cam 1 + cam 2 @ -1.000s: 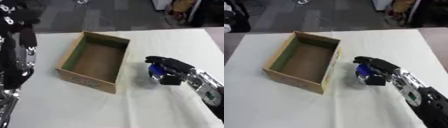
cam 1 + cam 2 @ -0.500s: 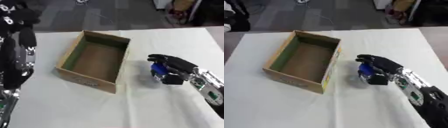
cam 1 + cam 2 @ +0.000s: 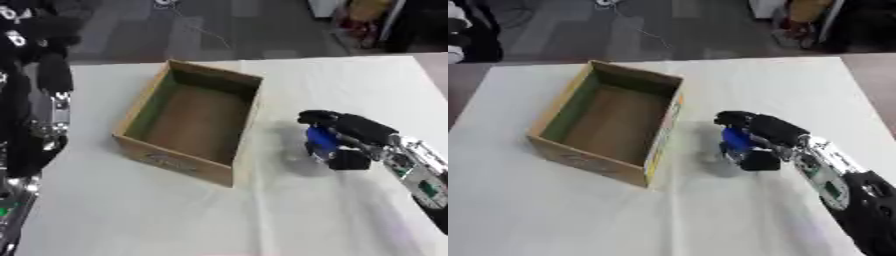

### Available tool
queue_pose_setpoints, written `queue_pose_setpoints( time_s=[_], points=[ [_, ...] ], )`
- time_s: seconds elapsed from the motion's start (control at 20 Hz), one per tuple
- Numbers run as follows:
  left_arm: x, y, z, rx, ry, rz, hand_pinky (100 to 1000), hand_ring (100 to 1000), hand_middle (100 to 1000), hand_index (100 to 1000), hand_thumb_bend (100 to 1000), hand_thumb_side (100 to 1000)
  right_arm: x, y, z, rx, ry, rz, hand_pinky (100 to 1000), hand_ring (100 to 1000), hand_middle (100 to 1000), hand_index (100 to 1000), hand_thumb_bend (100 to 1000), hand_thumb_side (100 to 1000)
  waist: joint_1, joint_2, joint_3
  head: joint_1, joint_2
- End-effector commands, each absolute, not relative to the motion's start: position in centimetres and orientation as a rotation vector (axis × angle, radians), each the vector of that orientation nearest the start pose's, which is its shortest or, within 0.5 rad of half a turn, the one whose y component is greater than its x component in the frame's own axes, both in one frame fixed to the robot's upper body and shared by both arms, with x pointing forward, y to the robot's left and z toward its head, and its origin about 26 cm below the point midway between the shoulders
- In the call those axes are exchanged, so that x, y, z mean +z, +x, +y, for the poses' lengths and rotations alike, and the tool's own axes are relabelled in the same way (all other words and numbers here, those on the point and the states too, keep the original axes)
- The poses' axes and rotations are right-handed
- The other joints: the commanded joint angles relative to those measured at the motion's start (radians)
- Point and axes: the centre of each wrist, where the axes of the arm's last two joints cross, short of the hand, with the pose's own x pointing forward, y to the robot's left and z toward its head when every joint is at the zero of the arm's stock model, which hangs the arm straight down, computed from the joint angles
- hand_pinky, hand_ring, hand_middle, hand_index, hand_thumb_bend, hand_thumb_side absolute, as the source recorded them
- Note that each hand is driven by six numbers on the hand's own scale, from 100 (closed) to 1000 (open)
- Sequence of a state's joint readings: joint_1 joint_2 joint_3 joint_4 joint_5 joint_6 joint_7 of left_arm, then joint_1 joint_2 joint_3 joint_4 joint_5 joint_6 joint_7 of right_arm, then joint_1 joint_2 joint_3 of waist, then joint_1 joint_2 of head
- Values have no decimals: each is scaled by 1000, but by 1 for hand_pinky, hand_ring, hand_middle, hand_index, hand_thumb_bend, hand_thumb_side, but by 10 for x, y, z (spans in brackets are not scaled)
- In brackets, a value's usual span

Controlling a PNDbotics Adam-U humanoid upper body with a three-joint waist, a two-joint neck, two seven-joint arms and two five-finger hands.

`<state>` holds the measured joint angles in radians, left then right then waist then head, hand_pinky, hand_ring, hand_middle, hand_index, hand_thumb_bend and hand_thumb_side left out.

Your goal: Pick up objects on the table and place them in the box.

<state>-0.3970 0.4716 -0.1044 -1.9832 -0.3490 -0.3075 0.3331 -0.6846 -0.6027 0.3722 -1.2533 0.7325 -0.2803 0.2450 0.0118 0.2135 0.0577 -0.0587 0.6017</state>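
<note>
**Right hand closed round a blue object, just right of the box**

I have the right hand (image 3: 348, 135) out over the white table (image 3: 262, 210), reaching in from the near right; its fingers are curled over the top of a small blue object (image 3: 320, 139) and the thumb sits below it, so the hand is wrapped round that object; I can only make out the object's blue colour and a rounded shape between the black fingers, nothing finer. A soft shadow lies on the cloth under and to the left of the hand; I cannot tell from it whether the object is touching the table or held just off it.

The cardboard box (image 3: 658, 150) stands to the left of the hand, near it but apart from it, with a strip of bare table between the box's right wall and the fingertips; it is open at the top, set askew so that one corner points toward me; its inside shows a brown floor and a greenish left wall; I see nothing lying in it. There is some printing on the near outer wall that I cannot read.

My left arm (image 3: 39, 100) rises along the left edge of the left eye view, black with silver joints, beside the box's left side and clear of it; its hand shows at the upper left of that view.
</note>
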Motion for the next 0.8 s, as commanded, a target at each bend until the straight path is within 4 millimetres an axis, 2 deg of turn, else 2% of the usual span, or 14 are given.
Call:
queue_pose_setpoints(
  time_s=[0.05, 0.1, 0.15, 0.2, 0.4, 0.45, 0.6, 0.65, 0.7, 0.75, 0.8],
  points=[
    [235, 305, 249, 599, -711, 3279, 664, 699, 899, 761, 100, 763, 153, 421, -299, 1683, -826, -1544, 415, 918, 1000, 1000, 100, 873, 5, -8, -2, 11, -15],
    [235, 305, 249, 598, -710, 3279, 664, 699, 899, 761, 100, 763, 153, 421, -300, 1676, -832, -1549, 415, 918, 1000, 1000, 100, 873, 5, -8, -2, 11, -16],
    [235, 305, 249, 597, -710, 3278, 663, 699, 899, 761, 100, 763, 153, 421, -301, 1660, -838, -1557, 201, 843, 985, 997, 100, 812, 6, -7, -2, 11, -17],
    [235, 305, 249, 596, -709, 3278, 663, 699, 899, 761, 100, 763, 152, 422, -302, 1646, -844, -1569, 158, 817, 970, 985, 100, 788, 6, -6, -2, 11, -19],
    [236, 305, 248, 593, -706, 3277, 663, 699, 899, 761, 100, 763, 146, 421, -305, 1662, -864, -1564, 132, 787, 964, 984, 100, 716, 8, -3, -1, 11, -23],
    [236, 305, 248, 592, -705, 3277, 663, 699, 899, 761, 100, 763, 144, 422, -306, 1671, -867, -1554, 100, 773, 968, 988, 100, 671, 9, -2, -1, 11, -24],
    [236, 305, 248, 587, -702, 3276, 663, 699, 899, 761, 100, 763, 141, 422, -309, 1709, -890, -1523, 100, 720, 960, 988, 163, 598, 11, 1, 0, 13, -26],
    [236, 305, 247, 586, -701, 3276, 663, 699, 899, 761, 100, 763, 141, 422, -310, 1718, -899, -1517, 100, 620, 934, 976, 191, 519, 12, 2, 0, 13, -26],
    [236, 305, 247, 586, -701, 3276, 663, 699, 899, 761, 100, 763, 140, 422, -311, 1726, -912, -1513, 100, 620, 934, 976, 191, 519, 12, 2, 0, 14, -26],
    [237, 305, 247, 586, -700, 3275, 663, 699, 899, 761, 100, 763, 140, 422, -311, 1727, -926, -1518, 100, 492, 846, 930, 165, 422, 12, 3, 0, 14, -26],
    [237, 305, 247, 586, -700, 3275, 663, 699, 899, 761, 100, 763, 141, 422, -311, 1718, -945, -1533, 100, 477, 831, 921, 156, 408, 12, 3, 0, 14, -26]
  ],
)
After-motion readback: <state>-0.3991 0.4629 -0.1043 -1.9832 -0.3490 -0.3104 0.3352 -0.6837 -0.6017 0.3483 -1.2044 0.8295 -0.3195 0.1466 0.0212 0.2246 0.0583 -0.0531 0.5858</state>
